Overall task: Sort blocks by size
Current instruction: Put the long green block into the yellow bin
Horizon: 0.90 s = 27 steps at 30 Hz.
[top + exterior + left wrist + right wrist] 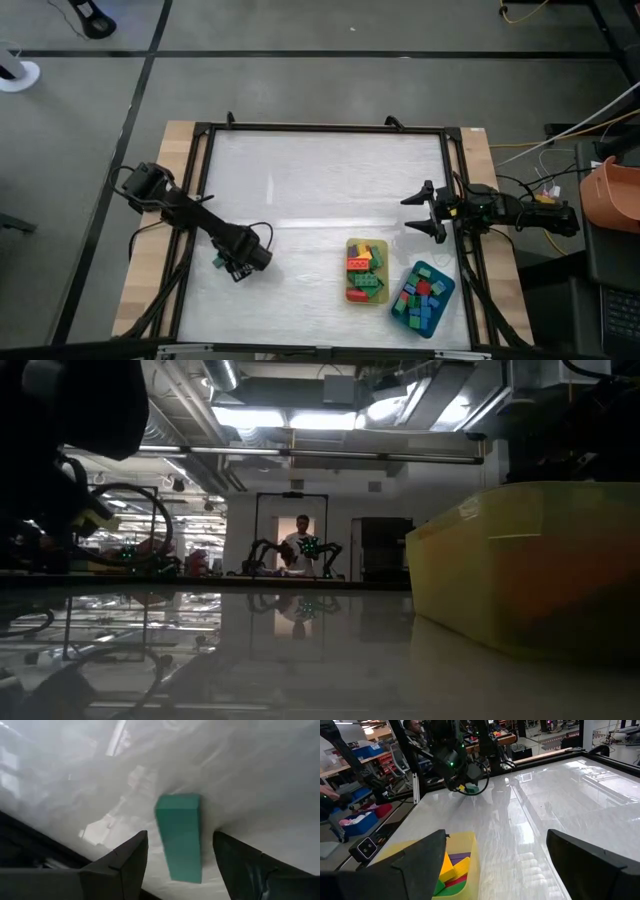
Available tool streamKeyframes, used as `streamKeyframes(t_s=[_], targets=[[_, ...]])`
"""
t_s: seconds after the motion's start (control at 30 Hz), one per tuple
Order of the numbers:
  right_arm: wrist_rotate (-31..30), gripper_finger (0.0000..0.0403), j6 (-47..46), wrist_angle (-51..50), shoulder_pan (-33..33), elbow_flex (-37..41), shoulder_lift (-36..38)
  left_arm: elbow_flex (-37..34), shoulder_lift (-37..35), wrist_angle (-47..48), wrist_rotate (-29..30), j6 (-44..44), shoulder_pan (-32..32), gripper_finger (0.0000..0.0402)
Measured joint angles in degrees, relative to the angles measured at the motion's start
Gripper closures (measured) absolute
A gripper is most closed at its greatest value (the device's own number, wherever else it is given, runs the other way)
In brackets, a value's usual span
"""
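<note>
Near the tabletop's left edge, toward the front, the left gripper [236, 268] hovers low with its fingers partly open, and in its wrist view a teal-green block [181, 836] lies on the white surface between them, not gripped as far as I can see. That looks like the last loose piece: from above I can find no other block lying free on the tabletop. Sorting seems nearly finished, then, with this 1 block left to lift and carry across to a tray. Over toward the front right corner sit the 2 containers, close together. The yellow tray [350, 245] holds a small heap of blocks [364, 270], red, green and yellow, with what appears to be a purple one showing in the right wrist view; they look like the longer pieces, though I cannot be sure of that. Just beside it, nearer the corner and turned at an angle, the teal tray [444, 276] holds a denser pile of blue, red and green pieces, seemingly the small cubes. At the right edge, behind the trays, the right gripper [432, 210] waits with its fingers wide apart and nothing between them. Beyond the table a person stands far off in the room.
</note>
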State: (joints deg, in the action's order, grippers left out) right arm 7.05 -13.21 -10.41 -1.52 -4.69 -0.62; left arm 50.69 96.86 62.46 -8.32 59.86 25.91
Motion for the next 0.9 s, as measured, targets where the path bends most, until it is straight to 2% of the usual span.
streamKeyframes(t_s=[0.33, 0.43, 0.67, 0.83, 0.9], targets=[[0.0, 0.0059, 0.02, 0.0, 0.0, 0.0, 0.0, -1.28, -0.15, -2.91, -0.55, -0.32, -0.02, 0.0199], [0.0, 0.0059, 0.0, 0.0, 0.0, 0.0, 0.0, -1.3, -0.13, -3.52, -0.79, 0.0, -0.02, 0.0227], [0.0, 0.0059, 0.01, 0.0, 0.0, 0.0, 0.01, -1.2, -0.13, -5.31, -1.05, 0.98, -0.04, 0.0323], [0.0, 0.0059, 0.02, 0.0, 0.0, 0.0, 0.0, 1.55, 0.12, -8.47, 0.05, 5.38, -0.4, 0.0324], [0.0, 0.0059, 0.02, 0.0, 0.0, 0.0, 0.0, 3.18, 0.11, -13.99, 1.96, 5.75, -0.6, 0.0324]])
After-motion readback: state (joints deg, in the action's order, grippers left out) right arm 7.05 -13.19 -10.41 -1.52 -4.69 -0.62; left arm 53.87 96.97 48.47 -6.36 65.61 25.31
